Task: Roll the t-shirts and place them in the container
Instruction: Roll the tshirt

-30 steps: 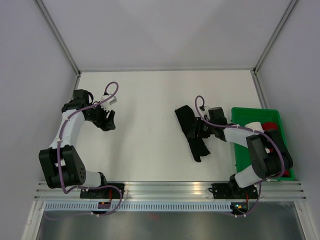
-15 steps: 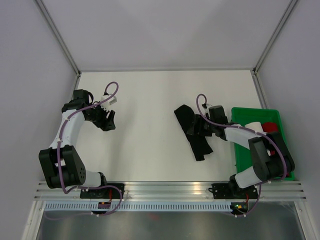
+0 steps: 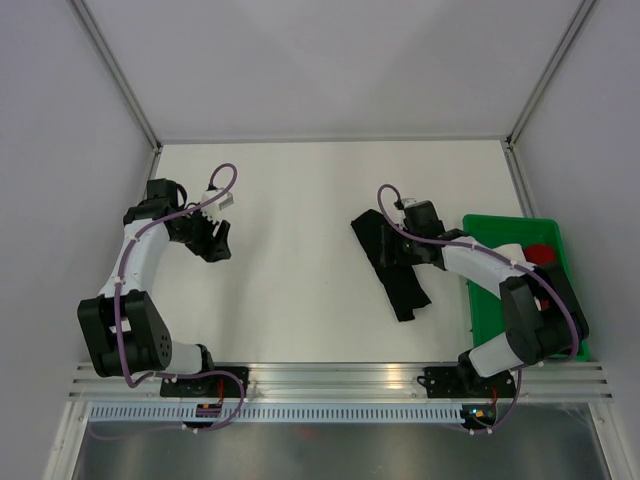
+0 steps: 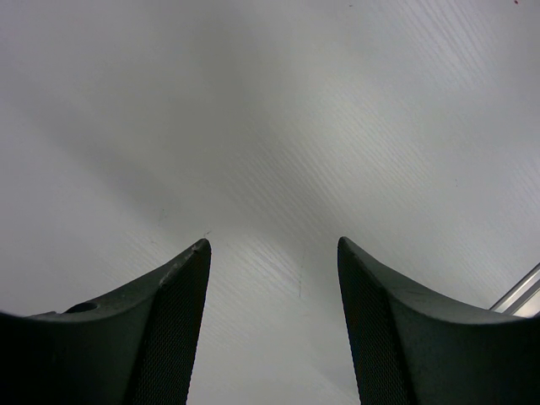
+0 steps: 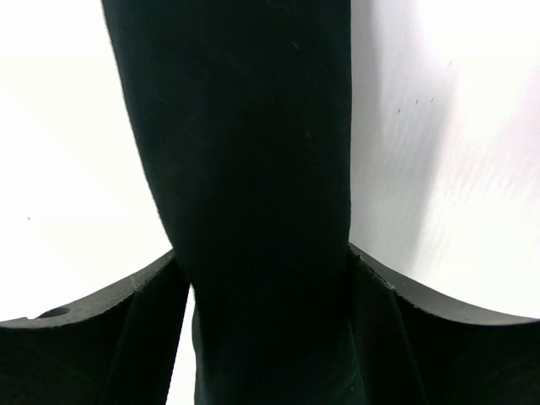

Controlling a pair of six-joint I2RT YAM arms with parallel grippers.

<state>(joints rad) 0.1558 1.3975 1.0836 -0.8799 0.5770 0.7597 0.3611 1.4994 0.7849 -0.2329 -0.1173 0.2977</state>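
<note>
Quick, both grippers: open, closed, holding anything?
Left gripper: open, empty, over bare table.
Right gripper: fingers on both sides of the black shirt, open around it.

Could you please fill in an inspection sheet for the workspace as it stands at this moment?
Surface: white table, bare around the shirt.
Job's things: black t-shirt lies as a long folded strip on the right half; a white roll and a red roll sit in the green bin.
Clutter: nothing seen.
Hands: left hand open over bare table; right hand straddles the shirt strip, fingers at either side of the cloth, grip not certain.
Cables: a purple cable loops along each arm, clear of the shirt.
Surroundings: plain white walls with a metal frame; an aluminium rail at the near edge.
</note>
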